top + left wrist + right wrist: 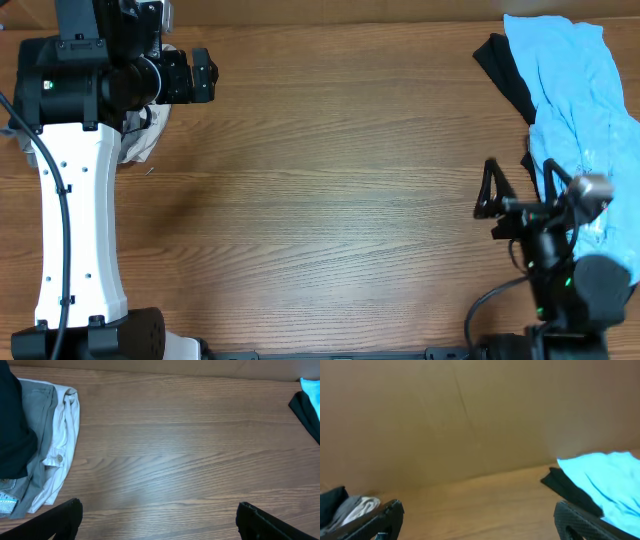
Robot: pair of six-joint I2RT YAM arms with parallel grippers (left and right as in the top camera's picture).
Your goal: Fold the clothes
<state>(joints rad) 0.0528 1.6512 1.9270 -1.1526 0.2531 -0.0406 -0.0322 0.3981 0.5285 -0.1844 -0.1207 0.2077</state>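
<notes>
A light blue garment (575, 95) lies crumpled at the far right over a black garment (505, 75). Both also show in the right wrist view, the blue (605, 482) over the black (570, 490). A stack of folded clothes (35, 445), white, grey and dark, lies at the far left, mostly hidden under my left arm in the overhead view (150, 135). My left gripper (205, 75) is open and empty beside that stack, its fingers wide apart (157, 520). My right gripper (490, 190) is open and empty, just left of the blue garment (477, 520).
The wooden table (330, 180) spans the view. A brown cardboard wall (470, 415) stands behind its far edge. The white left arm column (75, 220) covers the left side, and the right arm base (575, 285) sits at the near right.
</notes>
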